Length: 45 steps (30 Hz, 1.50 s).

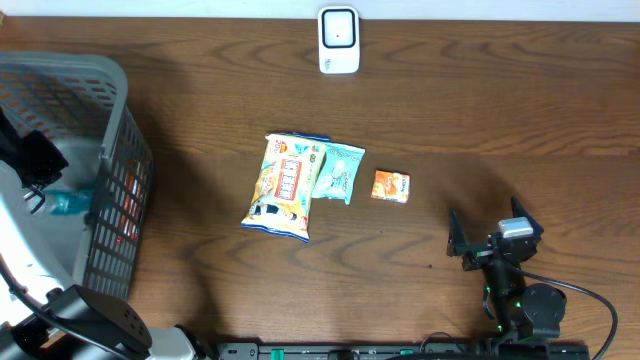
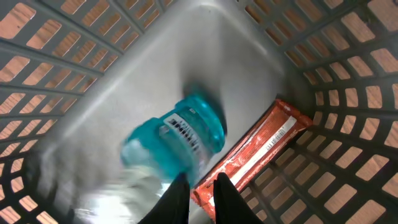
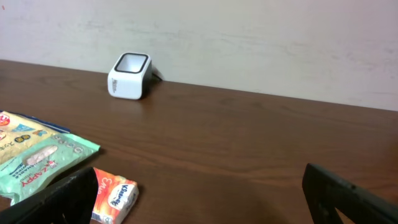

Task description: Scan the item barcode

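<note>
My left gripper hangs inside the grey basket. Its fingers stand almost together over the gap between a teal bottle and a red-orange packet with a barcode on its white strip. The view is blurred, so I cannot tell whether the tips pinch either one. From overhead the bottle shows on the basket floor under the left arm. The white scanner stands at the table's far edge, also visible as the scanner. My right gripper rests open at the front right, holding nothing.
A yellow snack bag, a green packet and a small orange tissue pack lie mid-table. The tissue pack is well to the left of my right gripper. The basket's lattice walls close in around the left gripper.
</note>
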### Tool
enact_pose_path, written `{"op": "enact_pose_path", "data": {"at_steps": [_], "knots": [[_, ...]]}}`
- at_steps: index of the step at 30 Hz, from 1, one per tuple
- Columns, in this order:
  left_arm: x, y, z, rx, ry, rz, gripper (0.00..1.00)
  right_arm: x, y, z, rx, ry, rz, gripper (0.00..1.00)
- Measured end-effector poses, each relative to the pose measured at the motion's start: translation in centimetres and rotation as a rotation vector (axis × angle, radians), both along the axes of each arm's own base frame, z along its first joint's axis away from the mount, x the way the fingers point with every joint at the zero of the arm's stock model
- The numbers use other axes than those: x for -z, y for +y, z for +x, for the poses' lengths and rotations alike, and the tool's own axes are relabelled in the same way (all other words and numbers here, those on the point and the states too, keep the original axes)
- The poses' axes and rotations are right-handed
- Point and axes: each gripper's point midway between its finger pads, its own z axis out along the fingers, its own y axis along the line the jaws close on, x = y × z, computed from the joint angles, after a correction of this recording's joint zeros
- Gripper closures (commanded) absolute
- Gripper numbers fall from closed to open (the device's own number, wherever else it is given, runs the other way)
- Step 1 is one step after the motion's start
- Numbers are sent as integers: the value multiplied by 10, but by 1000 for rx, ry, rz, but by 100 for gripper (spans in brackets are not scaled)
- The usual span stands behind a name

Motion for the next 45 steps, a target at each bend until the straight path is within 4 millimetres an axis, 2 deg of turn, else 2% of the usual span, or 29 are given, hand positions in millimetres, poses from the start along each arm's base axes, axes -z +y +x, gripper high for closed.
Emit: {"op": "enact_pose_path", "data": {"at_steps": [1,5,8,13,17,19,21,25,28,31,37,42,45], "knots": [[0,1,0,0,-2,2,83,0,0,0,0,0,0,1],[-1,1,1,0,-6,3,33,0,0,0,0,0,0,1],[0,0,1,-2,-7,-1,16,0,0,0,0,0,0,1],[4,-6,-8,-27,28,-36,14,0,0,0,0,0,0,1],[7,0,-9,-30,37,-4,13,0,0,0,0,0,0,1],[15,3,-9,-15,42,19,13,0,0,0,0,0,0,1],[30,3,-10,12,63,25,13,0,0,0,0,0,0,1],[73,-4,-21,91,144,6,13,0,0,0,0,0,0,1],[100,-4,-23,155,169,23,12,0,0,0,0,0,0,1],[120,-7,-36,231,249,25,5,0,0,0,0,0,0,1],[121,8,-52,397,394,137,2,0,0,0,0,0,0,1],[116,22,-43,517,420,235,2,0,0,0,0,0,0,1],[123,23,-44,582,455,237,2,0,0,0,0,0,0,1]]}}
